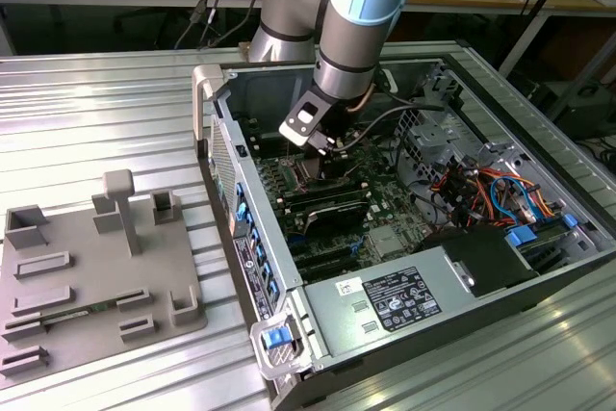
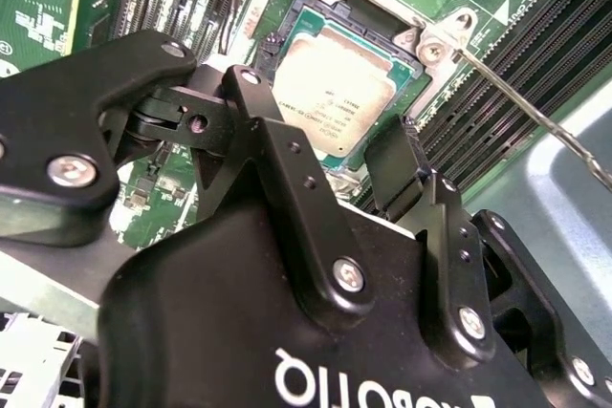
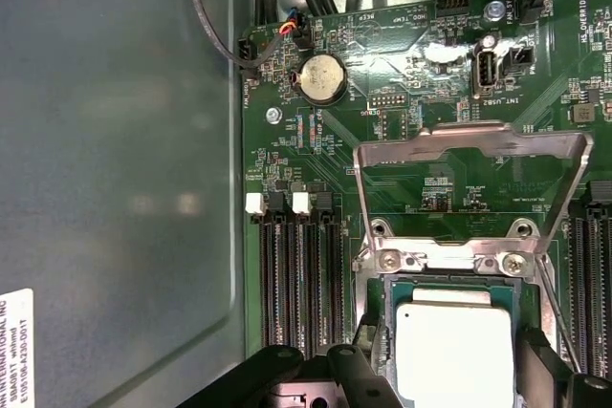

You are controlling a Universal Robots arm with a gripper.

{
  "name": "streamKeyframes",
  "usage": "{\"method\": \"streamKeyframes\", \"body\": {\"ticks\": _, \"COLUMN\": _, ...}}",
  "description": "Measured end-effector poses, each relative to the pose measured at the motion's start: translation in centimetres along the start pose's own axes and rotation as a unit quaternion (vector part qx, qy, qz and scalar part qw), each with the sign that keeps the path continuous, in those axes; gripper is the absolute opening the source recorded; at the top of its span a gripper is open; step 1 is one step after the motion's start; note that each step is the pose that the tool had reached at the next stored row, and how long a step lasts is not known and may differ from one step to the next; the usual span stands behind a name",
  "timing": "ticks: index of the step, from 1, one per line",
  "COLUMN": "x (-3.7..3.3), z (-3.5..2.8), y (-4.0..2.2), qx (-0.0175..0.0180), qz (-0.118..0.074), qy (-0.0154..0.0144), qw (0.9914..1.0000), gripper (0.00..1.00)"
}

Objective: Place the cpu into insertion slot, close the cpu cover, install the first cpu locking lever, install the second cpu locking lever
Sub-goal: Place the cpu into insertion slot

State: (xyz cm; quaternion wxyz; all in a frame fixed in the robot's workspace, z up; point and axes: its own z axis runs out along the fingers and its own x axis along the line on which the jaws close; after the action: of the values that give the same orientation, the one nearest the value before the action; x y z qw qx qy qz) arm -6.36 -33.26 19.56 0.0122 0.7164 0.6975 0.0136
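The cpu (image 3: 453,351), a small square chip with a pale metal top, lies flat in the insertion slot (image 3: 385,317) on the green motherboard. It also shows in the second wrist view, the cpu (image 2: 356,72) inside the slot's dark frame (image 2: 287,37). The cpu cover (image 3: 469,139), a thin silver frame, stands raised on its hinge beyond the slot. My gripper (image 2: 320,117) hovers just above the chip, open, its black fingers (image 2: 397,164) apart on either side and holding nothing. In the exterior view the gripper (image 1: 322,144) hangs low inside the computer case.
A thin metal lever rod (image 2: 535,112) runs beside the slot. Long black memory slots (image 3: 301,279) flank it on both sides. The case walls (image 1: 236,190), cables (image 1: 472,185) and a power supply (image 1: 395,300) crowd the board. A grey fixture plate (image 1: 91,271) lies outside the case on the exterior view's left.
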Motion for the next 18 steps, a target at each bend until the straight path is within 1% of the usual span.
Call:
{"method": "streamKeyframes", "body": {"ticks": 3, "x": 0.01, "z": 0.02, "y": 0.01, "qx": 0.0000, "qz": 0.000, "qy": 0.0000, "qw": 1.00000, "gripper": 0.63}}
{"method": "streamKeyframes", "body": {"ticks": 5, "x": 0.02, "z": 0.04, "y": 0.01, "qx": -0.0001, "qz": 0.000, "qy": 0.0006, "qw": 1.00000, "gripper": 0.63}}
{"method": "streamKeyframes", "body": {"ticks": 6, "x": 0.02, "z": 0.05, "y": 0.01, "qx": -0.0003, "qz": 0.000, "qy": 0.0005, "qw": 1.00000, "gripper": 0.64}}
{"method": "streamKeyframes", "body": {"ticks": 7, "x": 0.02, "z": 0.05, "y": 0.01, "qx": -0.0003, "qz": 0.000, "qy": 0.0004, "qw": 1.00000, "gripper": 0.70}}
{"method": "streamKeyframes", "body": {"ticks": 12, "x": 0.01, "z": 0.03, "y": 0.01, "qx": -0.0001, "qz": 0.000, "qy": 0.0002, "qw": 1.00000, "gripper": 0.70}}
{"method": "streamKeyframes", "body": {"ticks": 16, "x": 0.06, "z": 0.03, "y": -0.12, "qx": 0.0000, "qz": 0.000, "qy": 0.0025, "qw": 1.00000, "gripper": 0.70}}
{"method": "streamKeyframes", "body": {"ticks": 17, "x": 0.07, "z": 0.02, "y": -0.15, "qx": 0.0000, "qz": 0.000, "qy": 0.0036, "qw": 0.99999, "gripper": 0.70}}
{"method": "streamKeyframes", "body": {"ticks": 18, "x": 0.06, "z": -0.03, "y": -0.17, "qx": 0.0000, "qz": 0.000, "qy": 0.0036, "qw": 0.99999, "gripper": 0.70}}
